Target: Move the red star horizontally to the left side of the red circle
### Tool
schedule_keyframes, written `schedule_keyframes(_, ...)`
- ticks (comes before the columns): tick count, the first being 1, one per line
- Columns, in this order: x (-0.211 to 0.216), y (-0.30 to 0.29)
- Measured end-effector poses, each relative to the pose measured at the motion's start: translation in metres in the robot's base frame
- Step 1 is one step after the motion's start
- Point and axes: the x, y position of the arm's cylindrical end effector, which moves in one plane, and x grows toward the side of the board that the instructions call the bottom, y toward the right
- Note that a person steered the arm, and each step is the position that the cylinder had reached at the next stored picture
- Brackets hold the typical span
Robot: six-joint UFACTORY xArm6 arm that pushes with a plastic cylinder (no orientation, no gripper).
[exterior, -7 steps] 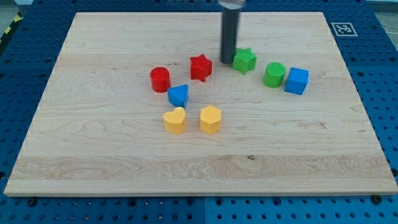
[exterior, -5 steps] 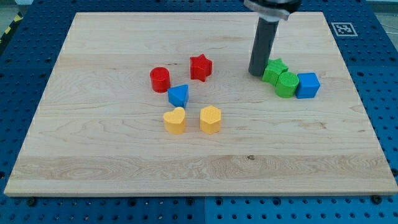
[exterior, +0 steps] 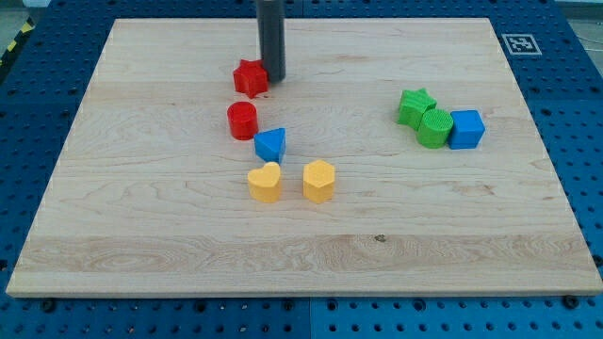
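So our rig has no gripper, just a rod. My tip [exterior: 274, 77] touches the red star [exterior: 250, 78] on its right side. The star sits just above the red circle [exterior: 242, 121], toward the view's top, not left of it yet.

Eight blocks on board (all small).
Red: two, red star [exterior: 250, 77] and red circle [exterior: 242, 121].
Green: two, green star [exterior: 414, 105] and green cylinder [exterior: 434, 128].
Blue: two, blue cube [exterior: 465, 129] and blue triangle [exterior: 270, 144].
Yellow: two, yellow heart [exterior: 265, 182] and yellow hexagon [exterior: 318, 181].
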Motion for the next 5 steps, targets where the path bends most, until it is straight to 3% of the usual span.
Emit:
schedule_keyframes(1, -0.022, -0.045)
schedule_keyframes(2, -0.009, -0.084)
schedule_keyframes(3, 0.008, -0.084)
schedule_keyframes(5, -0.046, -0.041)
